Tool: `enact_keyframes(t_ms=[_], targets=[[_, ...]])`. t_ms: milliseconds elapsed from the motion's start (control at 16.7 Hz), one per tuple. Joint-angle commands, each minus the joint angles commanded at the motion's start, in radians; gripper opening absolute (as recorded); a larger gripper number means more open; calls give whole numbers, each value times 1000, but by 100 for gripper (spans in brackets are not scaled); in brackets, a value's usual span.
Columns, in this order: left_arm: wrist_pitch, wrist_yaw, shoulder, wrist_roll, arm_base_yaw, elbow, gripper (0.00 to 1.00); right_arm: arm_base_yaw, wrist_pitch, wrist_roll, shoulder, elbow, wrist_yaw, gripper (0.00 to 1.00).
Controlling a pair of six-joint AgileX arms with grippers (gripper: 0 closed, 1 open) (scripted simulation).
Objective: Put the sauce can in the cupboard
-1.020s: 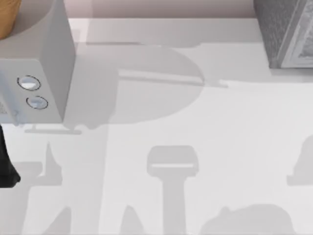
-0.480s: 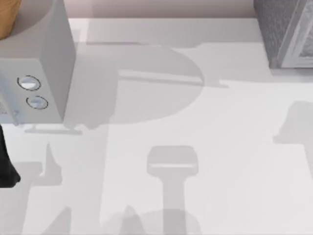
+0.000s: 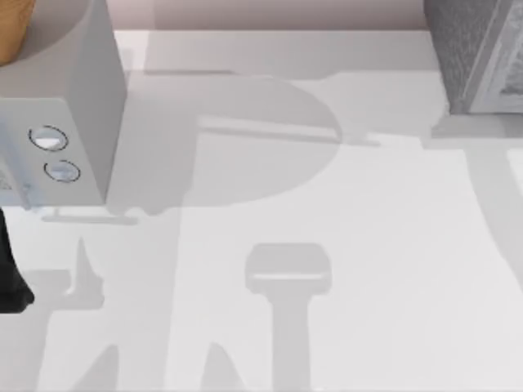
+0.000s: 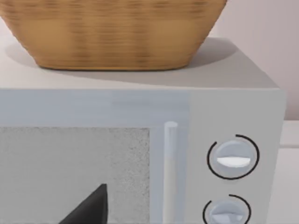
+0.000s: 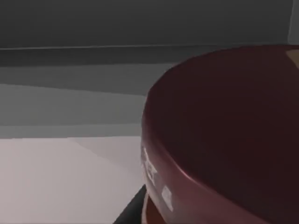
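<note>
Looming close before the right wrist camera, the sauce can (image 5: 224, 135) shows its maroon top against a dark grey interior, possibly the cupboard (image 3: 478, 53) at the surface's (image 3: 343, 245) far right corner. Whether either claw grips anything, I cannot tell.

The sauce can (image 5: 224, 135) and cupboard (image 3: 478, 53) are cut off by picture edges.
</note>
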Motion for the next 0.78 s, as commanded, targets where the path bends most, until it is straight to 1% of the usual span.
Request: enact_keyframes(t_ms=[180,360,540,780], targets=[[0,0,0,0,0,0,100,24,-59,-11,155,234,22,0],[0,0,0,0,0,0,100,42,-99,-20,261,390,35,0],[0,0,0,0,0,0,100,51,-117,-24,308,451,40,0],[0,0,0,0,0,0,100,47,-115,-21,306,447,39,0]])
